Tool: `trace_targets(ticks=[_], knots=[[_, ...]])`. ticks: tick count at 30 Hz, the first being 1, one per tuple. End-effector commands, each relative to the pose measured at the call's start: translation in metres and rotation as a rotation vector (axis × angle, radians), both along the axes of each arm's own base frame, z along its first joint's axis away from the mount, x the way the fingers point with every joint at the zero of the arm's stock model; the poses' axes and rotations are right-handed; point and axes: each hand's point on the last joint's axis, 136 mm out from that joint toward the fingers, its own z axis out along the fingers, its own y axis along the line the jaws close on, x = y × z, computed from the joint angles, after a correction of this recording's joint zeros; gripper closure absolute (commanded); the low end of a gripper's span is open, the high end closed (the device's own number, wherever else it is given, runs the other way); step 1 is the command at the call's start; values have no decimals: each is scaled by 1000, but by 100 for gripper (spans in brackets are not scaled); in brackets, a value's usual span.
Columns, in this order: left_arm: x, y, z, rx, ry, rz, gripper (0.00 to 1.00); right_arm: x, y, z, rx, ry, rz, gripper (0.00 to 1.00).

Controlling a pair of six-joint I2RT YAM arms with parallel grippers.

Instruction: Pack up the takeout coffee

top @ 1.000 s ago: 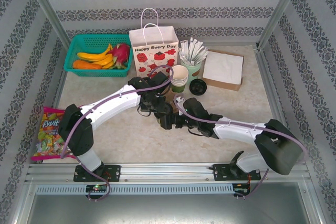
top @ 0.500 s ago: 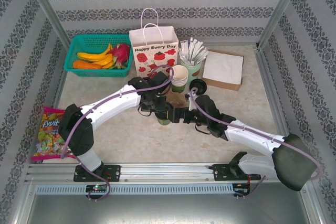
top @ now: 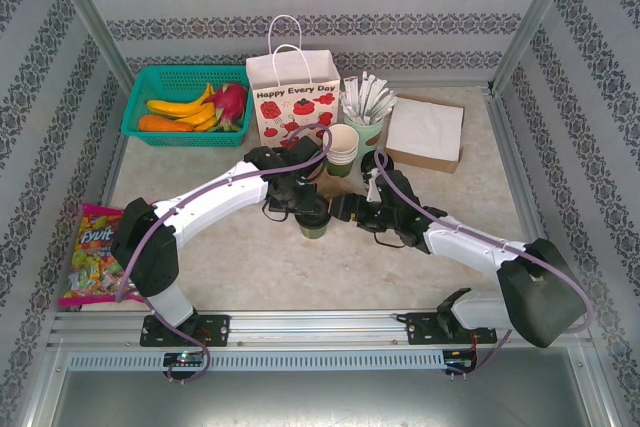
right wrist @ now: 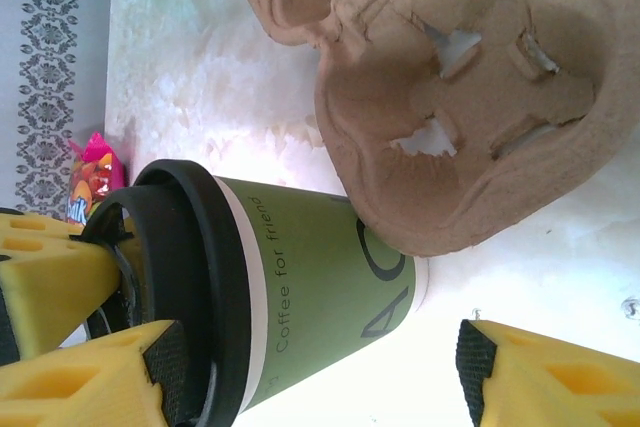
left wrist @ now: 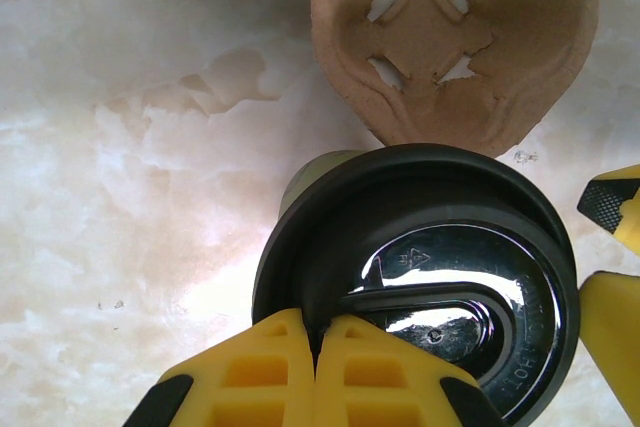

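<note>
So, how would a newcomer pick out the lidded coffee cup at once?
Start at the white paper bag at the back; come forward past the stacked lidless cups. The small green coffee cup stands there, its black lid pinched by the left gripper.

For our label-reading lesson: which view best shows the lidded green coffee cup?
Right wrist: the coffee cup shows its green side, print and black lid. Left wrist gives its lid top; top external, a tiny cup from above.

From above, my left gripper (top: 312,215) hides part of the small green paper cup with black plastic lid (top: 316,230). Beyond that cup, the brown moulded pulp carrier tray (left wrist: 540,47) runs off the wrist picture's top edge and covers part of the cup's printed lettering.
</note>
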Motion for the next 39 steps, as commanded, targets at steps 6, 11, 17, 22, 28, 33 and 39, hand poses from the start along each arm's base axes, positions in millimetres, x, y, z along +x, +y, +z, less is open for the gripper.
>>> trace_targets(ticks=[6,11,17,22,28,33,39], knots=[[-49,15,-78,108,253,-59,100,-21,-16,-53,-142,199,-8,34],[-68,33,-118,171,333,-60,100,-50,-36,-94,-252,330,15,36],[-49,31,-84,185,242,-63,100,-28,-14,-47,-123,216,24,33],[-27,20,-34,142,132,-58,89,-3,4,10,-45,66,58,26],[-28,11,-27,93,140,-62,90,2,20,21,-30,42,89,25],[-26,9,-20,79,126,-65,90,4,27,26,-15,25,100,24],[-24,6,-18,85,132,-93,95,18,32,35,9,28,59,20]])
